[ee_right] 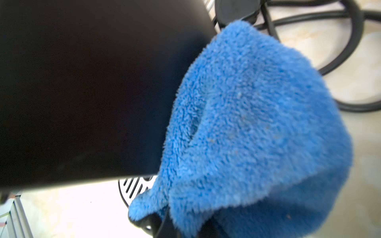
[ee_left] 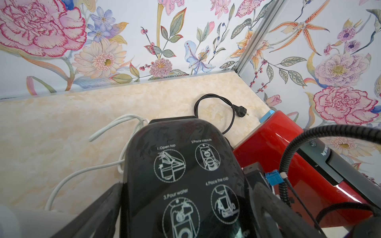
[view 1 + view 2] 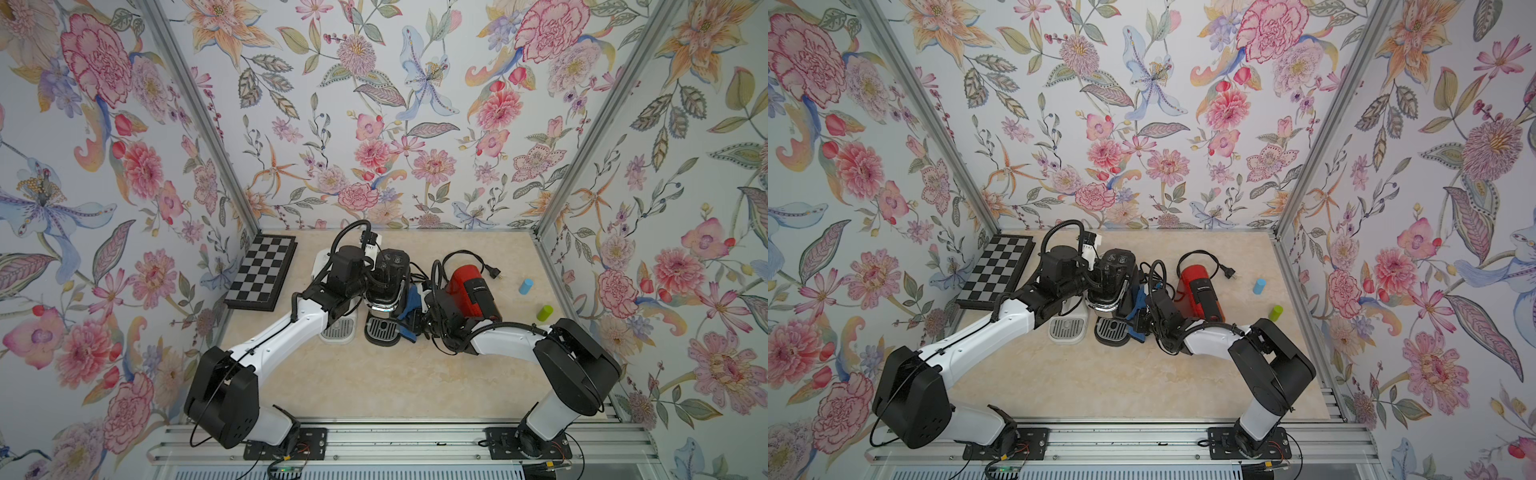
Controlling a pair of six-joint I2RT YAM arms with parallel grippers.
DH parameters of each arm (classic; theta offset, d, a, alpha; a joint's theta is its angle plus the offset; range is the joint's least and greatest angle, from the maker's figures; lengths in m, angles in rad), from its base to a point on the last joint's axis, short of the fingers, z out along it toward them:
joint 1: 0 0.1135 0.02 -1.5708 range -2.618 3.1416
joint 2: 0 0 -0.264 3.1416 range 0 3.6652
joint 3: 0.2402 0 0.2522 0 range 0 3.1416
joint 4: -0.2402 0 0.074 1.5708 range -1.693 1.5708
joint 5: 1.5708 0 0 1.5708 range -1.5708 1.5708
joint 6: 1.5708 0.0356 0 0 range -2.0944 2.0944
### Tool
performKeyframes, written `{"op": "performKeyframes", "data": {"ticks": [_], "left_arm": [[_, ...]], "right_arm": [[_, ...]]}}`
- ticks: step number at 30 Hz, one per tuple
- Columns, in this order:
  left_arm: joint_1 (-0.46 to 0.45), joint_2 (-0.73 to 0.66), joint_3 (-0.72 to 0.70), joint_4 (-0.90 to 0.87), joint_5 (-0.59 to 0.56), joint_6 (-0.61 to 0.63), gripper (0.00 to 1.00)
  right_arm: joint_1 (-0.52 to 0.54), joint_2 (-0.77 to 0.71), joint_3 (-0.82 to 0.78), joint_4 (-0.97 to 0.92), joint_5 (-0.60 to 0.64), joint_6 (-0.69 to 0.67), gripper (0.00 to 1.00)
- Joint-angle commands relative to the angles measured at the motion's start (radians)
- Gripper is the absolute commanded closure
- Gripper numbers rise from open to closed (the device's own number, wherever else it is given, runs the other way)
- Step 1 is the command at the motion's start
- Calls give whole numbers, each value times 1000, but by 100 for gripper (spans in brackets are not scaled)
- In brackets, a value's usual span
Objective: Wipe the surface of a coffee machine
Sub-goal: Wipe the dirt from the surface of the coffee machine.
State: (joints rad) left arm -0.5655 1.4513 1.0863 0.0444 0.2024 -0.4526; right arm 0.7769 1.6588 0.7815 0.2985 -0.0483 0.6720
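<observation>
Blue cloth (image 1: 257,127) — clamped in the right gripper (image 3: 415,322) — presses the black coffee machine's (image 3: 388,276) side; left gripper (image 2: 185,206) straddles it, wide.

A folded black-and-grey chessboard (image 3: 261,272) lies at the table's left edge. Towards the right side stand a small light-blue cylinder (image 3: 525,286) and, nearer the front, a lime-green cylinder (image 3: 544,313), apart from each other. Floral wallpaper (image 3: 374,104) covers the walls.

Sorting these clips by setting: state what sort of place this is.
Probably a staged robot test cell, not a real kitchen: flowered wallpaper panels in bare metal framing box in a marble-look table, both arms bolt to an aluminium rail, and three coffee machines, including the black coffee machine, share it with a chessboard.
</observation>
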Motion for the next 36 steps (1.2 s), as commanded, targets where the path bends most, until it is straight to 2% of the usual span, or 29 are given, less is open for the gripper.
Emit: {"op": "performKeyframes", "data": {"ticks": [1,9,14,18,26,36], "left_arm": [[-31,3,16,-71,-8,2,1],[-36,-20,30,-118,-31,-3,1],[-37,-64,1,-129,-36,-25,1],[-37,-93,-29,-138,-43,-34,1],[-46,-108,-85,-129,-34,-51,1],[-77,-112,-115,-175,-56,-53,1]], "right_arm": [[59,-35,-34,89,-61,41,100],[54,-211,3,-20,-25,-24,100],[40,-249,57,-6,-82,-19,100],[41,-273,86,-13,-80,-30,100],[-38,-251,67,-53,-69,-33,100],[-76,-196,26,-71,-42,-11,100]]}}
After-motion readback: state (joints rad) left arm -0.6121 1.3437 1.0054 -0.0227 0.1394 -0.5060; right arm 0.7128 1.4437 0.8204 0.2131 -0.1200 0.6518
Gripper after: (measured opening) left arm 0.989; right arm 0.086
